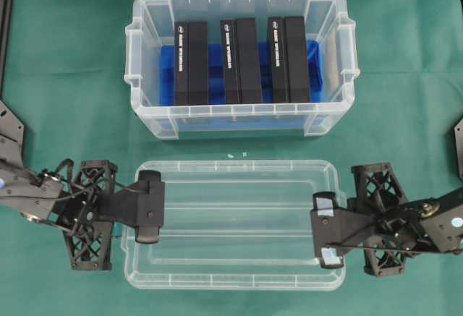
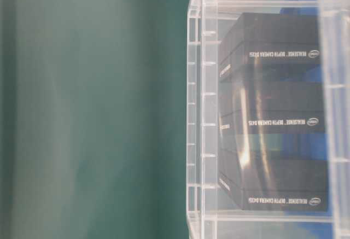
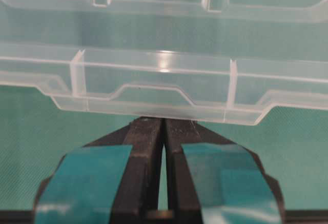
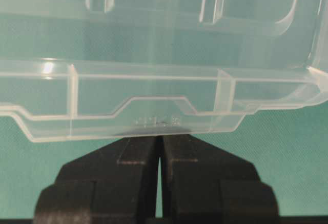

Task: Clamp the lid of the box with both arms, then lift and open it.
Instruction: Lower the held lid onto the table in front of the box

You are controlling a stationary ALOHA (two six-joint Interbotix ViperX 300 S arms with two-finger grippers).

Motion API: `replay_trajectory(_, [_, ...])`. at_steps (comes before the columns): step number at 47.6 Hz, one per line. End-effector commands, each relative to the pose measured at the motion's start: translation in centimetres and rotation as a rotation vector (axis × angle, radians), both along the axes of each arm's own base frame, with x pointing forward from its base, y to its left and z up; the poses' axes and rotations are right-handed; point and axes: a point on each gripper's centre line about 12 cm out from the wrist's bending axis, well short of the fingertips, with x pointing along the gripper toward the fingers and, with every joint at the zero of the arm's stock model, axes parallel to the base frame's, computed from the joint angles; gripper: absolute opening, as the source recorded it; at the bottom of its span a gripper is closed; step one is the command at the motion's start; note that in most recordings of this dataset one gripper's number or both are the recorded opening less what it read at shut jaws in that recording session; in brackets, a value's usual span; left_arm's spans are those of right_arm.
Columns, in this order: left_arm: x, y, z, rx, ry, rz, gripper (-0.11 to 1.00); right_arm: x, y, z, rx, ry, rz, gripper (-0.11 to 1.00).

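Here, ribbed clear lid (image 1: 231,222), flat.

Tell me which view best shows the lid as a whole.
The overhead exterior view: the lid shows entire above the green cloth, in front of the box, between the left gripper and the right gripper. Each wrist view shows only one short-end rim at the fingertips. The table-level view shows none of it.

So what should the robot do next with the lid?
Probably lower it to the cloth, then let go. The lid is still just above the green cloth in front of the open box, and the left claw and right claw are pinched on its two ends.
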Motion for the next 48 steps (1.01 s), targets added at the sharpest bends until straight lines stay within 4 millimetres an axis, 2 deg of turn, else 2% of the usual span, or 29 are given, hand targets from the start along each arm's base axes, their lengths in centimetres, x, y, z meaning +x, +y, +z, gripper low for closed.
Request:
replay_trajectory(1, [1.5, -0.3, 0.8, -0.031, -0.087, 0.010, 0.01, 1.2, 0.3, 0.5, 0.025, -0.067, 0.021, 0.00])
replay_trajectory(11, [1.4, -0.7, -0.4, -0.038, -0.100, -0.005, 0.01, 1.6, 0.7, -1.2, 0.045, -0.070, 0.040, 0.00])
replay_trajectory(30, [0.8, -0.8, -0.5, -0.037, -0.091, -0.012, 0.01, 1.4, 0.7, -1.4, 0.046, -0.060, 0.036, 0.00])
replay_trajectory(48, [-1.6, -0.9, -1.1, -0.041, -0.068, -0.025, 0.01, -2.5, 0.4, -2.0, 0.033, -0.026, 0.078, 0.00])
